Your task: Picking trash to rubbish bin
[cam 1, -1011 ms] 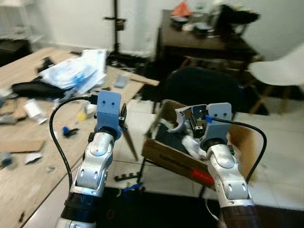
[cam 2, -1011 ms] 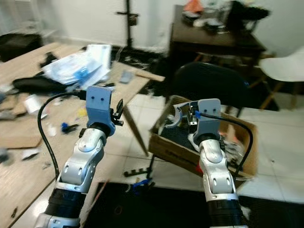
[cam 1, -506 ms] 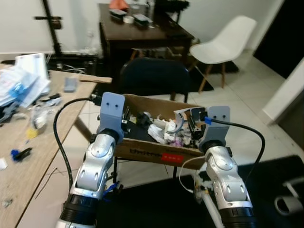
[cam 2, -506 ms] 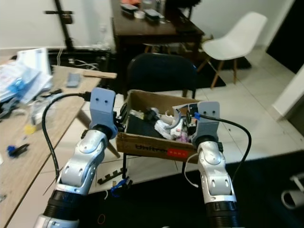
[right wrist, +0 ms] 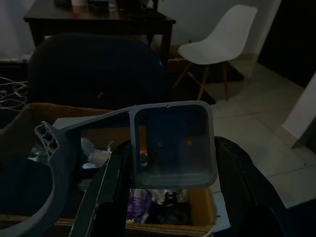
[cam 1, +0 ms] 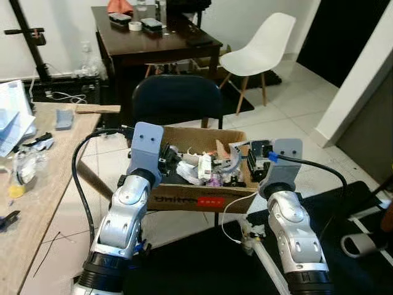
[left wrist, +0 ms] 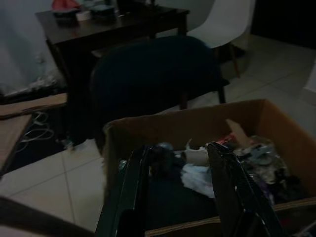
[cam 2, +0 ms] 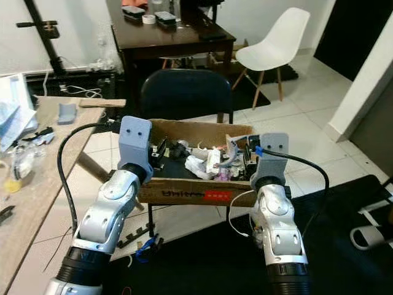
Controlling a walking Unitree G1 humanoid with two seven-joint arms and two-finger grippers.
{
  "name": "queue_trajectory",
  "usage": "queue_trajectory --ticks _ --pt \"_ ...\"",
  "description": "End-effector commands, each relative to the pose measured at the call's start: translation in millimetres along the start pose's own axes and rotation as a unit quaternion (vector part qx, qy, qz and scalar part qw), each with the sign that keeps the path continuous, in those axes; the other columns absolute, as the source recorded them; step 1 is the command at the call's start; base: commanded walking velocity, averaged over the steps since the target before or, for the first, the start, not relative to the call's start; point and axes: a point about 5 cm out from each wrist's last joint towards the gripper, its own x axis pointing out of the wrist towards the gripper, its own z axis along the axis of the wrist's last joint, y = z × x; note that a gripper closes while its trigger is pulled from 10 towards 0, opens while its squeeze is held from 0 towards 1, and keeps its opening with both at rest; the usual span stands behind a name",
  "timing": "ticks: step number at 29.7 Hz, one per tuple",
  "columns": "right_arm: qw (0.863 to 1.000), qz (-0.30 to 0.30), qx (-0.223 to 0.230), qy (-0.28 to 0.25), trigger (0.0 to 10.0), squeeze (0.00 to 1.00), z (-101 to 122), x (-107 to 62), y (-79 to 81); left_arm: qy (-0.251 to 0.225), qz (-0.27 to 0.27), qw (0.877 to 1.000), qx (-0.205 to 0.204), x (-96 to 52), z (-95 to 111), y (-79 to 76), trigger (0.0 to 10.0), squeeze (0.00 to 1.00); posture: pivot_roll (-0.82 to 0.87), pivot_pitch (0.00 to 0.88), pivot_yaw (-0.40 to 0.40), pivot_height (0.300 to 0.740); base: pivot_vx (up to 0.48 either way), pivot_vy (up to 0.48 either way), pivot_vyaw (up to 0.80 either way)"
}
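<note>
The right gripper [right wrist: 168,163] is clamped on a grey moulded plastic piece [right wrist: 148,143], a shallow square tray with a curved, ribbed arm running off one side; its two black fingers [right wrist: 106,192] press against the tray's sides. It holds this piece of trash over the right end of an open brown cardboard box [cam 1: 196,198] with a red label on its front wall. In the head views the grey piece [cam 2: 232,155] sits just above the box's heap of crumpled white paper and dark scraps [cam 1: 199,169].

The left gripper [left wrist: 180,190] is at the box's left end, its two black fingers [left wrist: 129,187] spread apart with nothing between them, pointing in over the near wall toward the litter inside.

The box serves as the rubbish bin and stands on the seat of a dark blue chair, directly in front of both silver arms. Just behind it is the chair's backrest, touching or nearly touching the box's back wall. Further back stands a dark wooden table [cam 1: 153,43] carrying small items, with a white moulded chair [cam 1: 261,46] beside it. To the robot's left runs a light wooden worktop [cam 1: 37,184] strewn with papers and small objects. A black mat [cam 1: 202,258] lies under the arms.
</note>
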Motion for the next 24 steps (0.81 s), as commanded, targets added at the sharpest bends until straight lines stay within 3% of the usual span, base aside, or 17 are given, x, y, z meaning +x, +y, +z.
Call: queue_trajectory --ticks 1,19,24 --pt "1.0 -0.003 0.003 0.008 10.0 0.0 -3 -0.8 -0.9 0.007 -0.002 1.0 -0.005 -0.6 -1 0.4 10.0 0.0 0.06 0.085 -0.005 0.74 0.0 0.0 0.0" --pt "1.0 -0.002 0.014 0.018 10.0 0.0 -6 -0.7 0.4 -0.02 -0.019 0.999 -0.038 2.1 9 -3.5 10.0 0.0 0.06 0.083 0.013 0.74 0.0 0.0 0.0" --pt "1.0 -0.003 0.017 0.019 10.0 0.0 -7 -0.3 0.4 -0.033 -0.033 0.998 -0.034 1.7 13 -6.4 10.0 0.0 0.06 0.08 0.015 0.74 0.336 0.0 0.0"
